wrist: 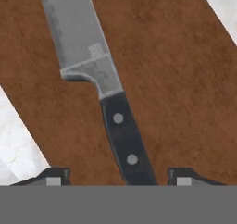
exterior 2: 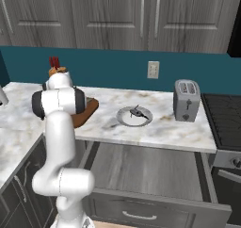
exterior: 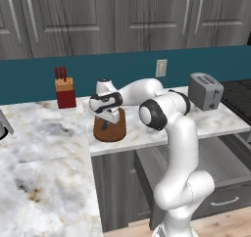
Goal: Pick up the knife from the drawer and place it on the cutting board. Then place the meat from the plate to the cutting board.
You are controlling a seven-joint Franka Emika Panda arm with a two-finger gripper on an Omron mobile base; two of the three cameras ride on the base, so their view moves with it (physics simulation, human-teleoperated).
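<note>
The small kitchen knife with dark riveted handle and grey steel blade (wrist: 99,93) is lying flat on the brown wooden cutting board (wrist: 176,79), as seen in the hand view; the blade is pointing toward the top of that view and the handle is running down between the finger tips. The two-finger gripper (wrist: 118,177) is being held spread wide, with one dark tip on each side of the handle and a clear gap to it on both sides, so nothing is being pinched.

In the left base view the gripper (exterior: 109,117) is being held directly over the cutting board (exterior: 110,131), which is sitting on the white marbled counter (exterior: 44,133) near its front edge. A red and tan knife block with red-handled knives (exterior: 64,88) is standing well behind and to the left of the board, and a silver toaster (exterior: 205,90) is standing at the far right of the counter.

In the right base view the round pale grey plate (exterior 2: 135,116) is resting on the counter between the board and the toaster, with a small dark item on it that is too small to be identified. The wide dark grey drawer (exterior 2: 150,175) is standing pulled open below the counter.
</note>
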